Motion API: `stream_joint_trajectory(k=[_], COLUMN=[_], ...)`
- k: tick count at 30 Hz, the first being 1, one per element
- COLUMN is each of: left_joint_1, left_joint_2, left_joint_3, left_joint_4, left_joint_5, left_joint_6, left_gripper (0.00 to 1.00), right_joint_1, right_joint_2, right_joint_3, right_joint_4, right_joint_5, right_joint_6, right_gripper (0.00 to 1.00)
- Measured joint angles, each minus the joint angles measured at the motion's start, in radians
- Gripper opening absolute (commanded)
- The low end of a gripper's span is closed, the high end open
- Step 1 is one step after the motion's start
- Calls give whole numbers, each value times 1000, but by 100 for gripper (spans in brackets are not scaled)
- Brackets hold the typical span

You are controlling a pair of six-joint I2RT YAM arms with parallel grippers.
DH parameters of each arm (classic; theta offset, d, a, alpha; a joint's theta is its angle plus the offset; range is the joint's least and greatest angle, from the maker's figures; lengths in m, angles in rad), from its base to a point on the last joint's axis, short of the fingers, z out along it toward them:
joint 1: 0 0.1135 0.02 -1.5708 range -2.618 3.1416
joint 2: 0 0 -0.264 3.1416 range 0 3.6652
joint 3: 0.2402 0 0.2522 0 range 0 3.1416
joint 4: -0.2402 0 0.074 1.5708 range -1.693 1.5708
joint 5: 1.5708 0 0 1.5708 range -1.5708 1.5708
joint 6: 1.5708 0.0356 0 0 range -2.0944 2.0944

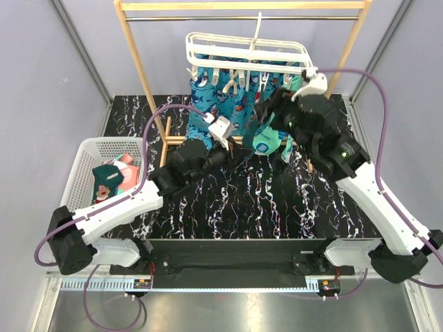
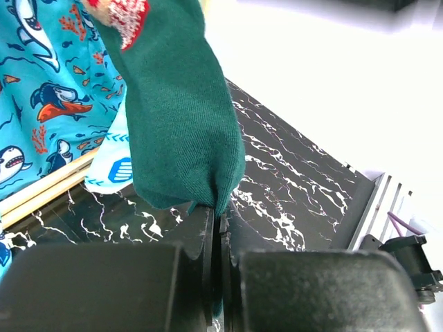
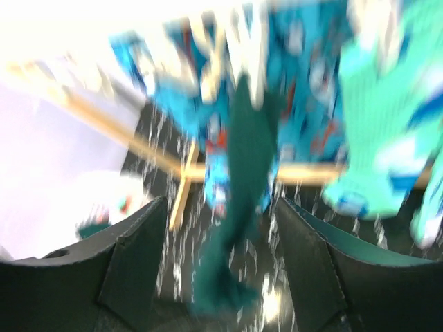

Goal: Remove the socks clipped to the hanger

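The socks (image 1: 214,90) are hanging in a row from the hanger (image 1: 242,48) at the upper centre of the overhead view, each one pinched at the cuff by one of the small white pegs (image 1: 232,79). The left gripper (image 2: 216,228) is pinching shut on the toe end of the teal sock (image 2: 180,117), at the bottom centre of its own view, probably to pull it taut and to carry it off once the cuff comes free. The right gripper (image 3: 228,277) is standing with its jaws apart and nothing between them, facing the pegs near the right end of the frame; its view is too blurred to tell whether a peg is gripping the teal cuff. The teal sock is showing a fine, even knit with a red-and-white patterned band at the top, and it is sagging softly. The shark-print cloth is filling the upper left, bright blue and thin, and the mint sock (image 3: 374,117) is hanging at the right, ribbed with white marks. The hanger is looking like smooth rigid plastic with oval rails, hooked on the wooden stand (image 1: 138,62). The mesh basket (image 1: 90,149) is sitting at the left, likely as the drop place.
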Motion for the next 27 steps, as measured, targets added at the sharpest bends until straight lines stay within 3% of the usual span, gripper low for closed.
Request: stream_joint_trajectory(k=[6,11,18,27], left_joint_1=[-41,-56,-64,-73], left_joint_2=[6,6,6,6], left_joint_3=[0,0,0,0], left_joint_4=[2,2,2,2], left_joint_5=[-50,-76,-97,-102], left_joint_6=[7,11,12,12], left_gripper=[0,0,0,0], right_joint_1=[-3,-23,-33,-33], right_joint_2=[183,331,432,443], right_joint_3=[356,555,601,600], right_joint_4=[-53,-106,-165,-170], right_joint_5=[130,179,186,204], right_joint_6=[-133,-208,-246,-273], right_gripper=[66,62,57,54])
